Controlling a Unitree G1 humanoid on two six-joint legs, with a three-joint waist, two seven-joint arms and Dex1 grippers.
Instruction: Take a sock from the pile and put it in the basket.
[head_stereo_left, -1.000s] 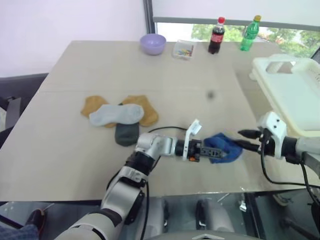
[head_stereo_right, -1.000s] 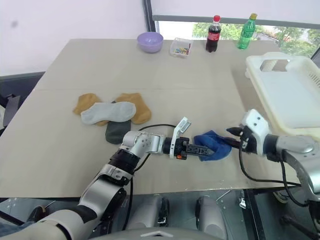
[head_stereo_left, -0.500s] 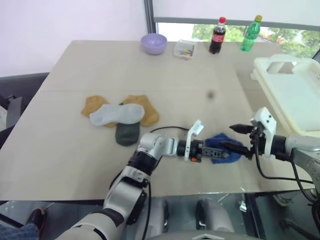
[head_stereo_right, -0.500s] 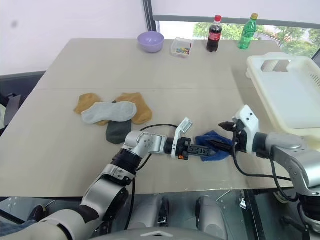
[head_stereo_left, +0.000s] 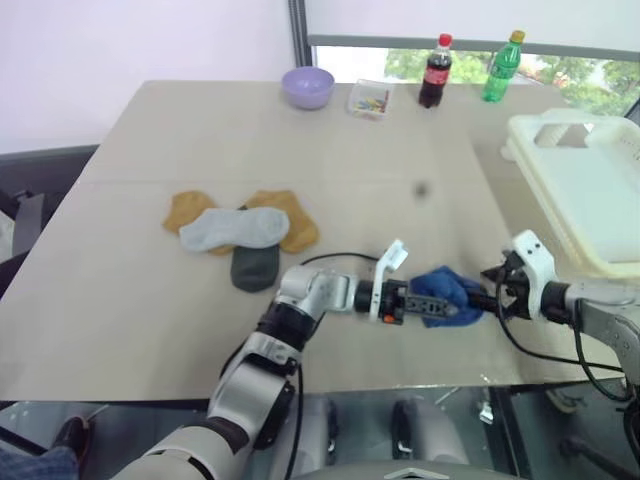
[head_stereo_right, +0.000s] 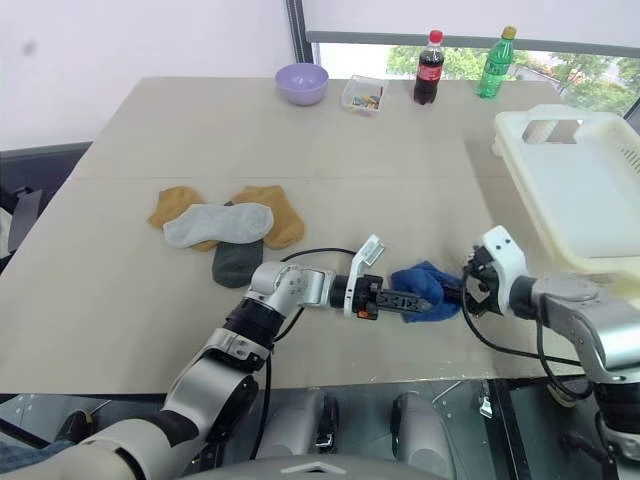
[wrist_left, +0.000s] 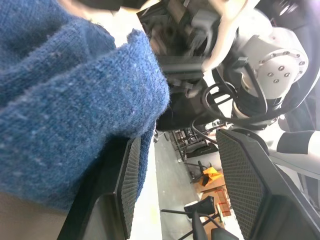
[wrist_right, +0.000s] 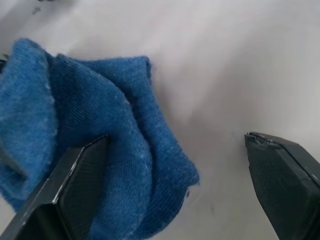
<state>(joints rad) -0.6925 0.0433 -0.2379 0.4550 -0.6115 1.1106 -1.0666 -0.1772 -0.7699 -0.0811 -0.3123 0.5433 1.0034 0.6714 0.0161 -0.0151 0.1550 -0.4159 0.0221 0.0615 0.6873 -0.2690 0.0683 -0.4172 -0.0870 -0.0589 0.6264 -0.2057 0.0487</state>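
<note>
Far left: pile (head_stereo_left: 240, 232) on table (head_stereo_left: 140, 300), untouched. Middle: left gripper (head_stereo_left: 425, 306) level, part open beside blue sock (head_stereo_left: 445, 292), holding nothing. Right: right gripper (head_stereo_left: 490, 296), jaws now wide where half-closed before, lower, straddling the sock. Far right: basket (head_stereo_left: 590, 190), awaiting it.

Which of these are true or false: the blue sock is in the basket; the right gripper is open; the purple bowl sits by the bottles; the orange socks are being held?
1. The blue sock is in the basket. False: it lies on the table.
2. The right gripper is open. True.
3. The purple bowl sits at the table's far edge, like the bottles. True.
4. The orange socks are held. False: they lie in the pile, untouched.
</note>
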